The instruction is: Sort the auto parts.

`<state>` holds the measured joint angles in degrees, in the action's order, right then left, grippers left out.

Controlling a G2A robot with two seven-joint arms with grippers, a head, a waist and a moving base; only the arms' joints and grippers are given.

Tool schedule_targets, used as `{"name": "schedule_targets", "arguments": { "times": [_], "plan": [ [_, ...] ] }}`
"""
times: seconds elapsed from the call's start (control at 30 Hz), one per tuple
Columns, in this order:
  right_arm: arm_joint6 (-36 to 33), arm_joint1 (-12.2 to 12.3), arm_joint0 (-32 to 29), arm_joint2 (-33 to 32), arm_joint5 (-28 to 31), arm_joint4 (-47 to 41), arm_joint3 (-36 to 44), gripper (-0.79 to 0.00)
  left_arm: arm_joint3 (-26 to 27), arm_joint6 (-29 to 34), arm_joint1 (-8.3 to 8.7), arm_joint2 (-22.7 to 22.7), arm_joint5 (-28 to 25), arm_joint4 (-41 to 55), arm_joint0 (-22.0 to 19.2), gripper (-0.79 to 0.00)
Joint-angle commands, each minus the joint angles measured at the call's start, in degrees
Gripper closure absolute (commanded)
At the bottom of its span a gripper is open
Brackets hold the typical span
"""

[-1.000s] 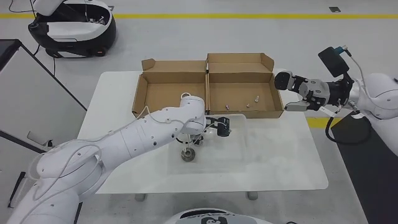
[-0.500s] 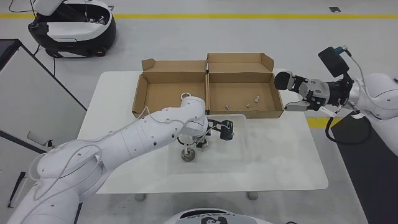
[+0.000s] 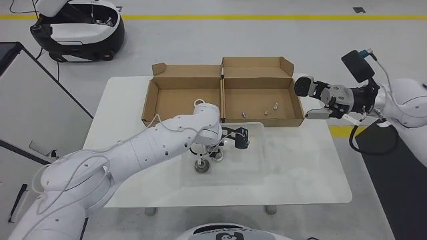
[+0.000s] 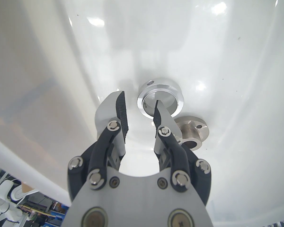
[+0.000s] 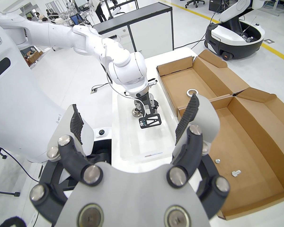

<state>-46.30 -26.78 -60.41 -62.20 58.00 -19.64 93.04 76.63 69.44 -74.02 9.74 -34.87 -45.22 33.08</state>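
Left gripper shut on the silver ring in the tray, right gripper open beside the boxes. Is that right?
No. The left gripper is open, not shut: the left wrist view shows one finger inside the ring, the other outside it with a gap. The ring is in the tray, and the right gripper is open beside the boxes.

Shiny silver collar ring (image 4: 160, 100) and flanged steel hub (image 4: 192, 132) side by side, perhaps touching, on white tray (image 4: 203, 36)
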Motion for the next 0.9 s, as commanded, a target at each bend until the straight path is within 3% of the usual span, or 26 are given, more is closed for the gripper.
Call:
{"name": "schedule_targets", "arguments": {
  "times": [0.0,0.33,0.87],
  "plan": [
    [0.0,0.0,0.0,0.0,0.0,0.0,0.0,-0.785,-0.22,-0.02,-0.14,0.0,-0.02,-0.09,0.04,-0.292],
    [0.0,0.0,0.0,0.0,0.0,0.0,0.0,-0.785,-1.22,0.32,-0.82,0.0,0.32,-0.05,-0.37,-0.234],
    [0.0,0.0,0.0,0.0,0.0,0.0,0.0,-0.785,-2.57,0.38,-1.65,0.0,0.38,-0.56,0.02,-0.219]
  ]
}}
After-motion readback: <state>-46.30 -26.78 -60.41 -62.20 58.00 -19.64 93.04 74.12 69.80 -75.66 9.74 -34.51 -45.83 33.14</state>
